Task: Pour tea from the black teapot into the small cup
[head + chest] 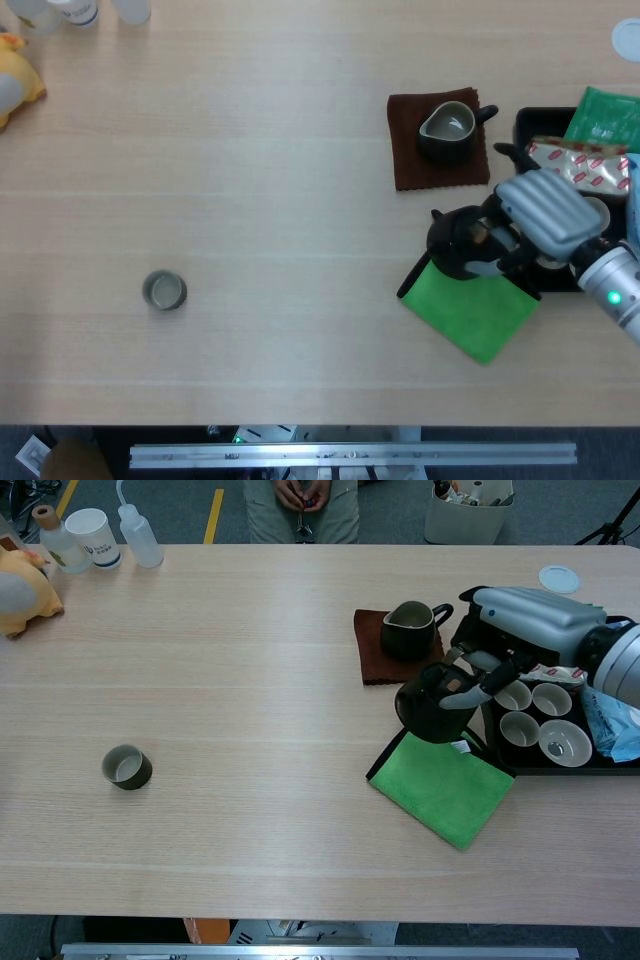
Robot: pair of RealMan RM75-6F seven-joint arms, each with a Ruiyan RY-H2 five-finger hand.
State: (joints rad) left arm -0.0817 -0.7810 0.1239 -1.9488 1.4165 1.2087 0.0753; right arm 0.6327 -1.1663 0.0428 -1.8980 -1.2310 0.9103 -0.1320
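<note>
Black teapot [432, 702] is gripped by right hand [520, 630], held above green cloth [443, 788]; small cup [126, 767] at 9 o'clock, well apart.

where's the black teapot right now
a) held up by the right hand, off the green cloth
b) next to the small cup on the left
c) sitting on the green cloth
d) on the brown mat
a: the right hand grips the black teapot, lifted clear of the green cloth.
</note>
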